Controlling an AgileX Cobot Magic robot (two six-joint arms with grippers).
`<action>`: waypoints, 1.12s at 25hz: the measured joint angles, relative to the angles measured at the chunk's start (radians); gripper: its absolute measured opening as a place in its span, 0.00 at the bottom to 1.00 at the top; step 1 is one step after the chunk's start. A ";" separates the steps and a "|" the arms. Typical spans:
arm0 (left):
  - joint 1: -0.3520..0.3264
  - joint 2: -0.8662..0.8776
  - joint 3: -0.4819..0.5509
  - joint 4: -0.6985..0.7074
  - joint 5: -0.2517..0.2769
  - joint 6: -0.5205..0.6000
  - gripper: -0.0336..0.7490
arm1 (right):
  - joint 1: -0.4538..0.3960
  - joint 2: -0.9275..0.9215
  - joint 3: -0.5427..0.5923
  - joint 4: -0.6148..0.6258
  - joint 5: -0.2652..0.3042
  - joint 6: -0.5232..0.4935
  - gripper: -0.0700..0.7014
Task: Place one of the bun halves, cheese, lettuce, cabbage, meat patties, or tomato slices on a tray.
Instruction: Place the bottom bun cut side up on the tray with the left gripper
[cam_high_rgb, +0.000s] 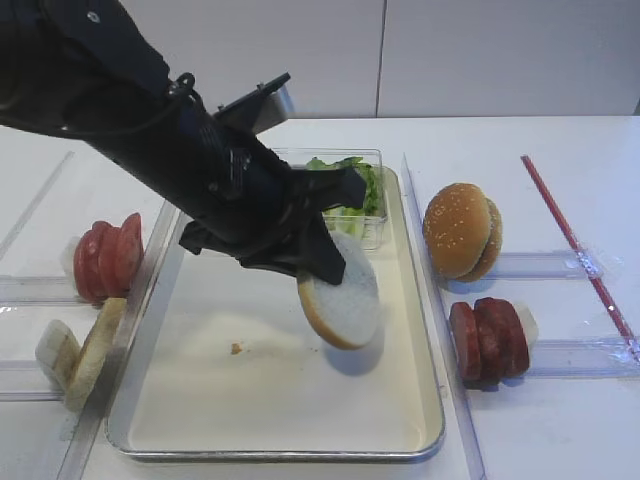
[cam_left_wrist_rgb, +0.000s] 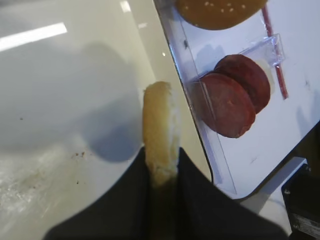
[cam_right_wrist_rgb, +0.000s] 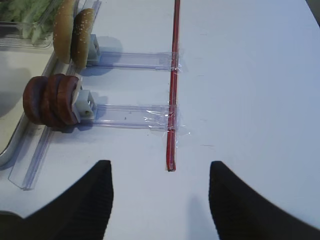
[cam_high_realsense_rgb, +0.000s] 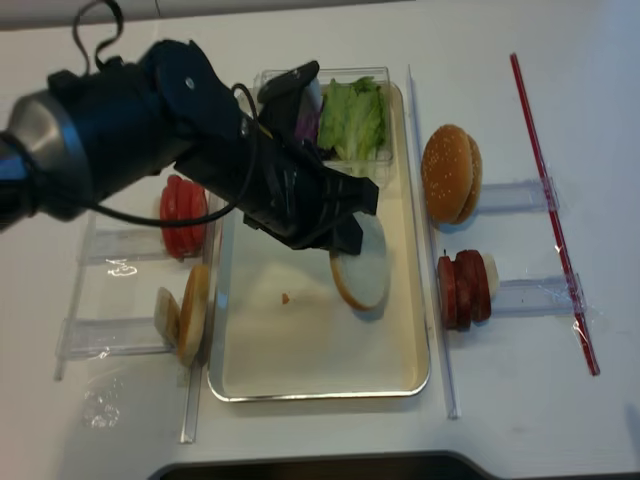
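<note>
My left gripper (cam_high_rgb: 318, 262) is shut on a pale bun half (cam_high_rgb: 340, 290), which hangs tilted just above the silver tray (cam_high_rgb: 270, 452), right of its middle. In the left wrist view the bun half (cam_left_wrist_rgb: 160, 125) is edge-on between the black fingers (cam_left_wrist_rgb: 200, 200). A second bun half (cam_high_rgb: 95, 355) and tomato slices (cam_high_rgb: 108, 257) stand in racks left of the tray. Meat patties (cam_high_rgb: 488, 338) stand on its right. Lettuce (cam_high_realsense_rgb: 352, 118) and purple cabbage (cam_high_realsense_rgb: 308, 125) fill a clear box at the tray's far end. Cheese is out of view. My right gripper (cam_right_wrist_rgb: 160, 170) is open over bare table.
A sesame-seeded bun (cam_high_rgb: 460, 230) stands in a clear rack right of the tray. A red strip (cam_high_rgb: 575, 245) is taped along the far right. Clear plastic rails (cam_high_rgb: 440, 300) flank both long sides of the tray. A small crumb (cam_high_rgb: 237, 348) lies on the tray floor.
</note>
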 joint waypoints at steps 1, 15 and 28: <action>0.000 0.013 0.000 -0.007 0.002 0.002 0.16 | 0.000 0.000 0.000 0.000 0.000 0.000 0.69; 0.090 0.058 0.052 -0.019 0.030 0.072 0.15 | 0.000 0.000 0.000 0.000 0.002 -0.008 0.69; 0.090 0.058 0.079 -0.038 -0.041 0.179 0.15 | 0.000 0.000 0.000 0.000 0.002 -0.008 0.69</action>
